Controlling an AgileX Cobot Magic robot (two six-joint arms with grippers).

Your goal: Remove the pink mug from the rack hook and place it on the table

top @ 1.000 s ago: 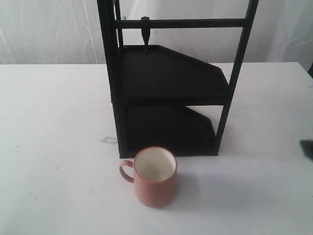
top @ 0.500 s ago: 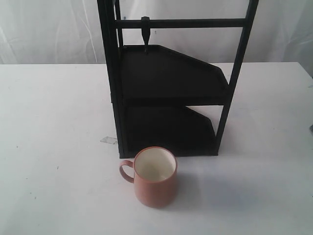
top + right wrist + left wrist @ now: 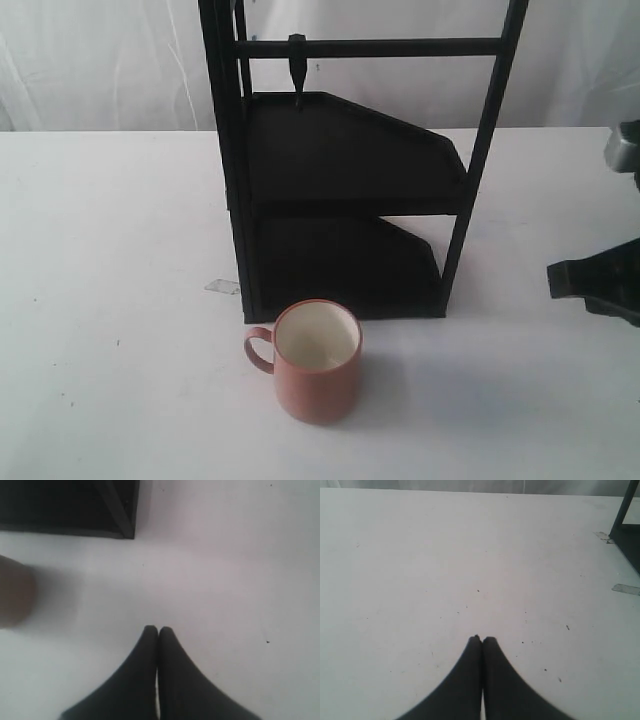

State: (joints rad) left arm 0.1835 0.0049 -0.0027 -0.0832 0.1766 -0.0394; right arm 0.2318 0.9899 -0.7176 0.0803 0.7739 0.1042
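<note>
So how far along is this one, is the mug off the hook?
Done: the salmon-pink ceramic mug stands upright on the white tabletop before the black frame rack, and the small black peg hook is bare. In hand: nothing; left gripper and right gripper are shut and empty. Left: nothing that shows.

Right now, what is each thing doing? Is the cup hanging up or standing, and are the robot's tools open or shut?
pink mug: standing upright on the table, nothing inside.
rack hook: bare, nothing hanging on it.
left tool: shut, holding nothing.
right tool: shut, holding nothing.
</note>
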